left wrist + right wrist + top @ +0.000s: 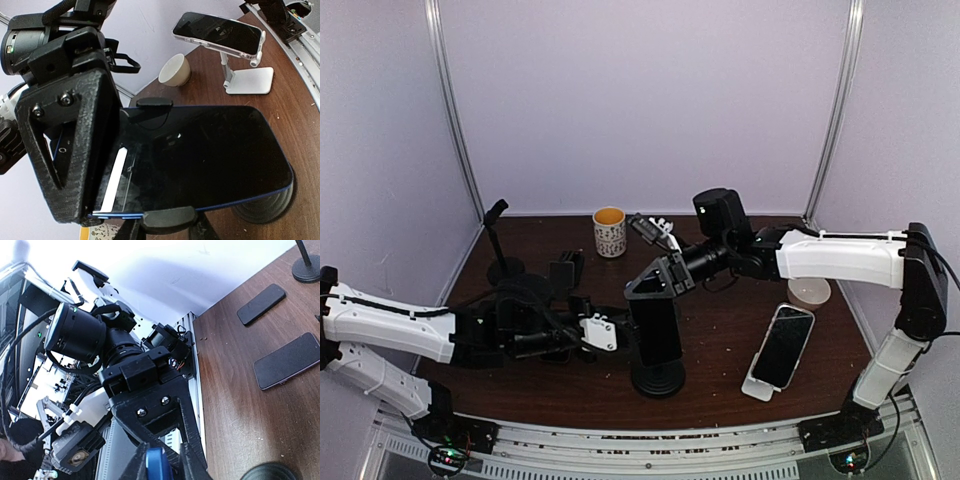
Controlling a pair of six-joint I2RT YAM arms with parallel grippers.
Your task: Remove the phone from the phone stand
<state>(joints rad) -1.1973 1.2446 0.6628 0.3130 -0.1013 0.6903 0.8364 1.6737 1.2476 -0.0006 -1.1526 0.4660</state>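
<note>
Top external view is showing the phone (657, 335) sitting clamped in the black phone stand (657, 380), its long axis rising from the stand's base. The right gripper (656, 288) is pinching the phone's upper end, above the stand. At the stand the left gripper (610, 333) is behind the phone; whether its fingers are parted I cannot tell.

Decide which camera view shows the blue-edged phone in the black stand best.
Left wrist: the blue-edged phone fills the frame, screen and clamps visible. Top external shows it only as a dark slab under the right gripper; right wrist shows just a blue sliver between its fingers.
</note>
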